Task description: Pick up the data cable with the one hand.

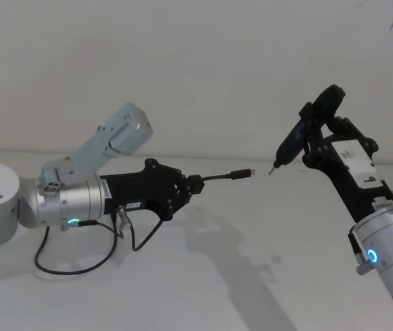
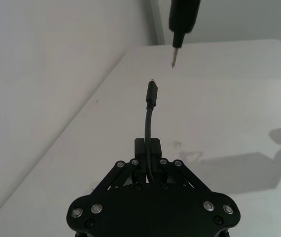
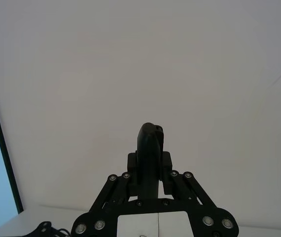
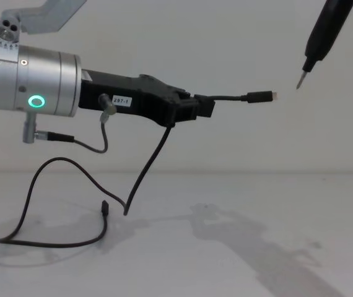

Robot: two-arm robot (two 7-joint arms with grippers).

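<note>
Cable grasp is judged to be made already: the data cable (image 4: 227, 98) is pinched near its silver-tipped plug (image 4: 260, 96) between the closed jaws of the left gripper (image 4: 202, 106), which is held level in the air well above the table (image 4: 269, 253). A short stretch with the plug is left sticking straight out past the jaws, away from the wrist. Behind the jaws the rest of the cable is let hang down to the table, where it is laid in a loose loop below the arm, its other plug close to the surface. Lifting is therefore considered only partly done; the trailing length would have to be raised clear for the whole cable to be counted as picked up. Off to the right and higher, a pen-like tool (image 4: 322, 30) is seen clamped in the right gripper (image 1: 318, 134), its metal tip aimed toward the plug, near it but apart.
</note>
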